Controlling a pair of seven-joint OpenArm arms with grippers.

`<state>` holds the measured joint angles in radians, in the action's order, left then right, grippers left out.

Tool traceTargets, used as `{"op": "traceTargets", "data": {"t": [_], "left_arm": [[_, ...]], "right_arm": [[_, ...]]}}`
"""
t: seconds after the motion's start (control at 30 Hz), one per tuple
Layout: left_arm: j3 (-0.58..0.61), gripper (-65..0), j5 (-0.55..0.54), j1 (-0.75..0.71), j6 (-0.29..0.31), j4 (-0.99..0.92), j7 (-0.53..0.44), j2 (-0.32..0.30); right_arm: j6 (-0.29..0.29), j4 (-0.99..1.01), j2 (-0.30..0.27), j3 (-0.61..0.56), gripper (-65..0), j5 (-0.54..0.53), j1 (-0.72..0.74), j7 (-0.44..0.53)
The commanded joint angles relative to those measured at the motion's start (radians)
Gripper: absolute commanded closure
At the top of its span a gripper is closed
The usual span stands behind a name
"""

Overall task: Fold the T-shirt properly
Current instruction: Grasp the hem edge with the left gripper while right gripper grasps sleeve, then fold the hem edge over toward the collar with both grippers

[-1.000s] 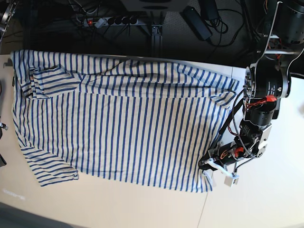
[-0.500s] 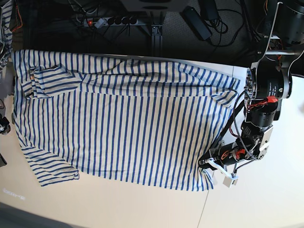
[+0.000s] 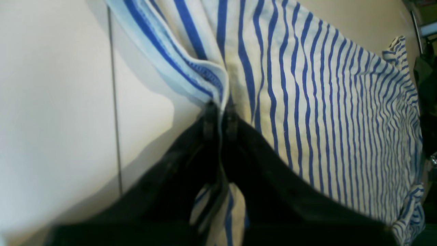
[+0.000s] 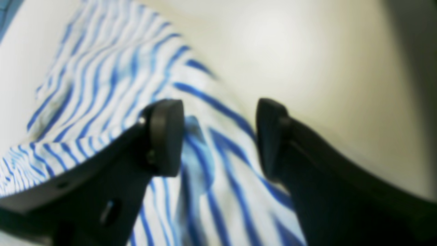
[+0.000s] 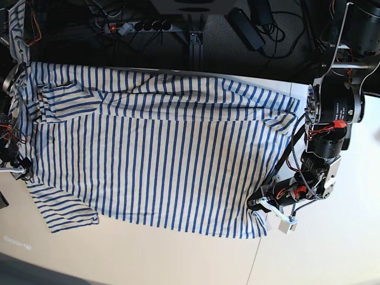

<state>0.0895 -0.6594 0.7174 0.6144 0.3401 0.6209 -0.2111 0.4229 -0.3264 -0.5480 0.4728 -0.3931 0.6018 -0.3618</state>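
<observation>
The left jaws (image 3: pixel 220 116) are clamped on the hemmed corner of the T-shirt (image 5: pixel 160 154), the pads pressed together with the doubled blue-striped edge pinched between them; in the base view this is the shirt's bottom corner nearest the camera on that view's right. The right jaws (image 4: pixel 218 136) stand wide apart with nothing between the pads, poised just above striped cloth at the opposite, sleeve-and-neck end; whether either pad touches the fabric cannot be told, as that wrist view is blurred.

From the left jaws the shirt runs away across the worktop (image 5: pixel 178 255), lying flat with its far long side folded inward, its long axis along the worktop from the hem on the base view's right to the collar and sleeves on its left. The stripes run across that axis. The far edge of the cloth lies along the worktop's back rim. Each arm is thus at its own end of the garment: the left arm owns the hem, the right arm is the nearer one to the shoulder. The coming move likely turns on the right jaws closing on cloth directly beneath them, so both near corners can be lifted together and carried across.

No brand, label or legible writing shows on the shirt; faint print on the left arm's motor housing is too small to read
</observation>
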Motion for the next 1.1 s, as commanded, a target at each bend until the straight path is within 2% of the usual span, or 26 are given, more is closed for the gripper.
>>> {"op": "traceTargets", "data": {"t": [0.0,0.17,0.23,0.33,0.57,0.6,0.63,0.67,0.9,1.07], "left_arm": [[0.002,0.0,0.028,0.016,0.004,0.003,0.034,-0.002],[0.002,0.0,0.028,0.016,0.004,0.003,0.021,-0.002],[0.002,0.0,0.028,0.016,0.004,0.003,0.014,-0.002],[0.002,0.0,0.027,0.017,0.004,0.003,-0.006,-0.003],[0.002,0.0,0.015,0.018,0.009,0.006,-0.051,-0.014],[0.002,0.0,-0.001,0.020,0.032,0.008,-0.055,-0.020],[0.002,0.0,-0.027,0.023,0.079,0.011,-0.055,-0.025],[0.002,0.0,-0.055,0.027,0.084,0.012,-0.046,-0.030],[0.002,0.0,-0.276,0.038,0.084,0.049,0.173,-0.081],[0.002,0.0,-0.369,0.012,0.084,0.128,0.305,-0.121]], "right_arm": [[0.049,0.003,0.008,-0.020,-34.5,0.034,0.008,-0.052],[0.052,0.003,0.035,-0.128,-32.8,0.052,0.034,-0.050],[0.052,0.000,0.034,-0.167,-22.0,0.053,0.039,-0.049],[0.052,-0.027,0.028,-0.200,0.0,0.058,0.038,-0.049],[0.053,-0.148,0.027,-0.201,0.0,0.109,0.038,-0.074],[0.053,-0.166,0.025,-0.202,0.0,0.109,0.038,-0.087],[0.053,-0.185,0.024,-0.202,0.0,0.109,0.037,-0.097],[0.054,-0.204,0.020,-0.202,0.0,0.108,0.035,-0.106],[0.110,-0.287,-0.048,-0.202,0.0,-0.024,0.032,-0.206],[0.138,-0.304,-0.115,-0.202,0.0,-0.129,-0.005,-0.228]]}}
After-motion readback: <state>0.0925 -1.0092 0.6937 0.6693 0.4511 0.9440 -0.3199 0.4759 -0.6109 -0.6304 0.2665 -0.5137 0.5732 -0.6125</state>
